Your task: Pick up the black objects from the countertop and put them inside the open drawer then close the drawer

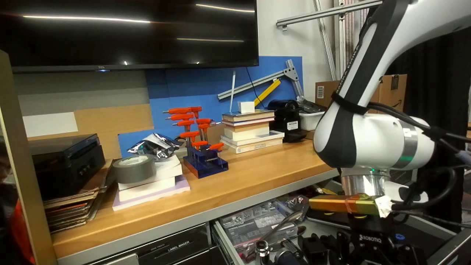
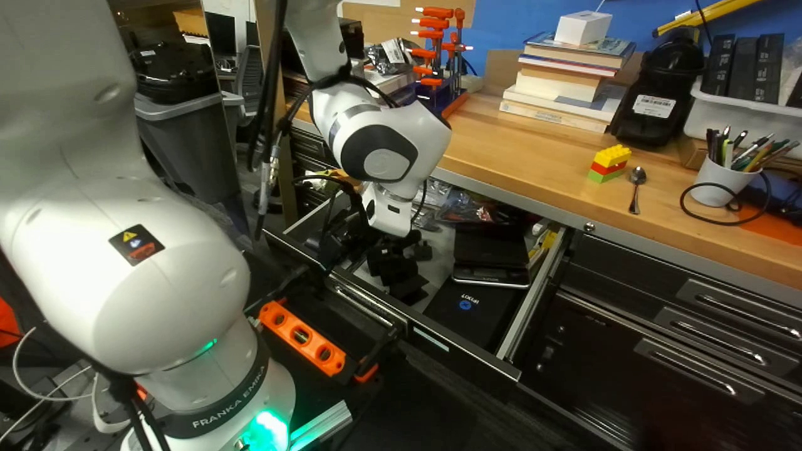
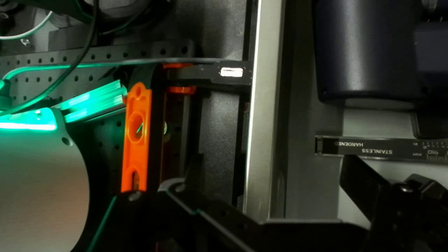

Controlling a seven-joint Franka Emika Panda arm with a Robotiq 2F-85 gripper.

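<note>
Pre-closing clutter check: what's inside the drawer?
Drawer: a parts box, scale, black case and more. In both exterior views the arm hides part of the inside; anything under the scale is covered.

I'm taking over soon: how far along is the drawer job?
Not done yet; a chunky black object lies in the drawer. In hand: no load visible; the wrist view shows the hand open over the drawer's front edge. Left: closing the drawer, which stands pulled out; more pieces may remain on the countertop, parts of which are hidden.

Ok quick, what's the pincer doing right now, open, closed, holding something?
Pincer: open, jaws wide apart, nothing held that shows in the wrist view.
</note>
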